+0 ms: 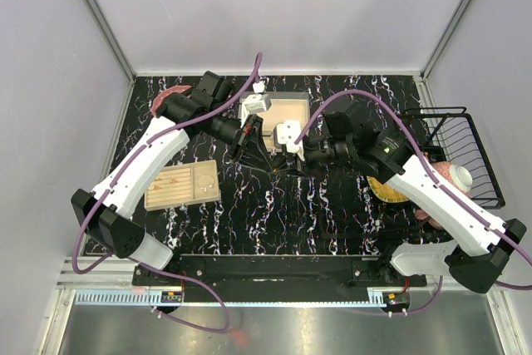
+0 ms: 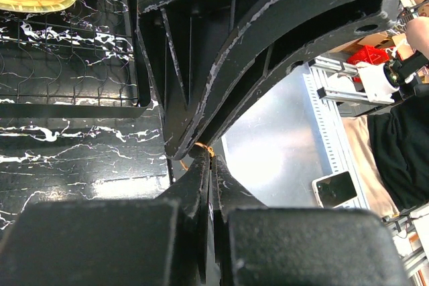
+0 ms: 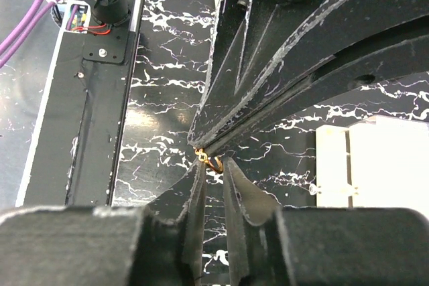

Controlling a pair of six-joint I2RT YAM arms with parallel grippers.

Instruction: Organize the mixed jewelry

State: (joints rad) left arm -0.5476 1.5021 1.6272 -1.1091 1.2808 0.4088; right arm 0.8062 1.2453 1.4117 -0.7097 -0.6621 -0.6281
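My two grippers meet tip to tip over the middle of the black tabletop. The left gripper [image 1: 270, 165] is shut on a tiny orange-gold hoop [image 3: 214, 163], pinched at its fingertips; the hoop also shows in the left wrist view [image 2: 208, 149]. The right gripper [image 1: 287, 169] is narrowly open, its jaws standing either side of the hoop's free end in the right wrist view [image 3: 216, 165]. A small pale silvery piece [image 3: 313, 190] lies on the table beside a pale wooden edge. Other jewelry is too small to make out.
A beige compartment tray [image 1: 183, 186] lies at the left. A light wooden box [image 1: 287, 114] stands at the back, partly behind the arms. A black wire basket [image 1: 465, 155] and a yellow woven dish [image 1: 386, 190] sit at the right.
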